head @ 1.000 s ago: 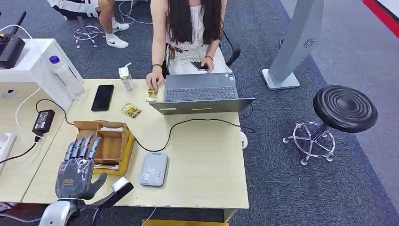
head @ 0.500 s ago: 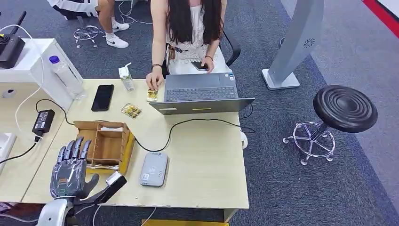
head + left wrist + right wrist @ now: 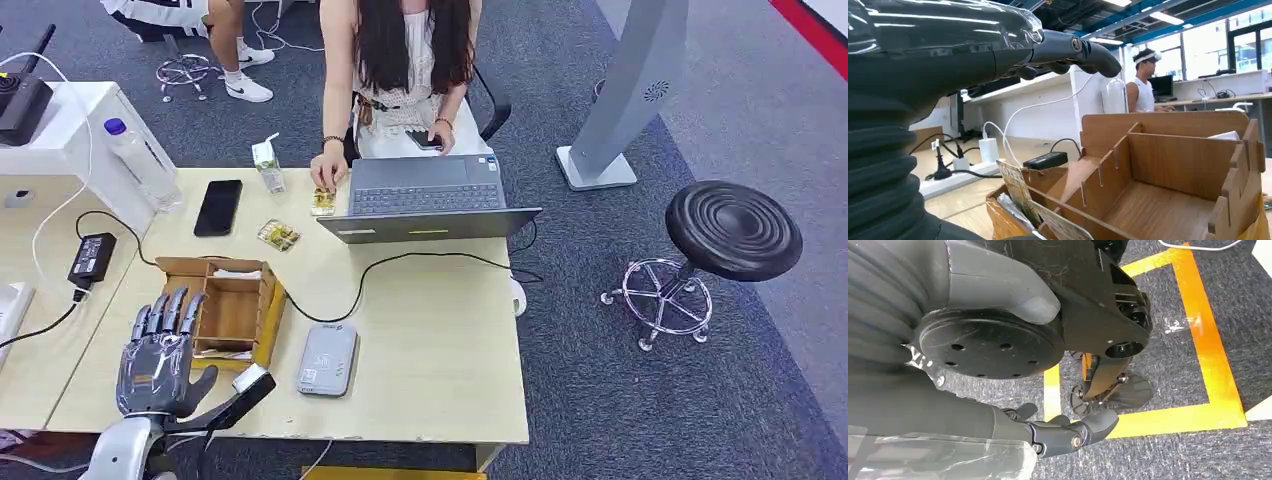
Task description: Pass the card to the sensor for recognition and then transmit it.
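left hand (image 3: 160, 358) spread, empty, beside wooden box (image 3: 228, 310); right hand (image 3: 1068, 432) open, empty; sensor (image 3: 327, 359) near.

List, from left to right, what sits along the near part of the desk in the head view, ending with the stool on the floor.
Left hand → wooden box → grey card sensor → black stool.
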`<state>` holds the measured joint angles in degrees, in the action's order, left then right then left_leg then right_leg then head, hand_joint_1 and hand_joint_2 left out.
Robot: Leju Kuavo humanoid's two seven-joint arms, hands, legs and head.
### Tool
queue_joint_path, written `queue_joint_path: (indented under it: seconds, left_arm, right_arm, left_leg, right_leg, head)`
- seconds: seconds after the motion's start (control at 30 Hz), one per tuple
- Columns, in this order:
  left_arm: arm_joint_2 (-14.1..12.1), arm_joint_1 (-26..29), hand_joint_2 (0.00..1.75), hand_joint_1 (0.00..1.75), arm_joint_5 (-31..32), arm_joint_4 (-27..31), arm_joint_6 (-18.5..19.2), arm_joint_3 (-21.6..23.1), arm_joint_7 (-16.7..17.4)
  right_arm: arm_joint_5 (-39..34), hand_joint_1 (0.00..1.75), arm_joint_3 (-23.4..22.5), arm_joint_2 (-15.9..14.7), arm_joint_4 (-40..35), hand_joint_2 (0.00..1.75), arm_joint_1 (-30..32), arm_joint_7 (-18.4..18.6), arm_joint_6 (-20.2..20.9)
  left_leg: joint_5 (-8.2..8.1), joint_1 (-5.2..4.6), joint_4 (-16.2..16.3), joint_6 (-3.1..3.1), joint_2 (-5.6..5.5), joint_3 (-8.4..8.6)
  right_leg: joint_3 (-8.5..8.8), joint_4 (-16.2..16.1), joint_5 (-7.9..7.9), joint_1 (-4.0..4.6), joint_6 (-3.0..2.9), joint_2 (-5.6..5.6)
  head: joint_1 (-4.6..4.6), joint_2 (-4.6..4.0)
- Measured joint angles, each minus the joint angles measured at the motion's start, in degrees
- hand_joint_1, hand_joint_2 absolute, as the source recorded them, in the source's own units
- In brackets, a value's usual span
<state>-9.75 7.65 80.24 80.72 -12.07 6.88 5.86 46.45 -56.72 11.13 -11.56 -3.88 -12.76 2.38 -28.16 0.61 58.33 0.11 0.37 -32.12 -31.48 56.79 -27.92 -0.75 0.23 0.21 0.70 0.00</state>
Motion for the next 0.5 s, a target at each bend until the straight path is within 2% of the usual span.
queue_joint_path:
  seconds: [0.5]
  left_arm:
    - [0.6, -0.4, 1.75, 0.0, -0.4, -2.1, -0.2, 0.0, -0.5]
  right_arm:
    - [0.3, 0.0, 0.0, 0.0, 0.0, 1.75, 0.0, 0.2, 0.0]
  left_leg:
    - [0.0, 0.0, 0.0, 0.0, 0.0, 0.0]
  right_leg:
    - [0.0, 0.0, 0.0, 0.0, 0.0, 0.0]
  head:
    - [0.0, 0.0]
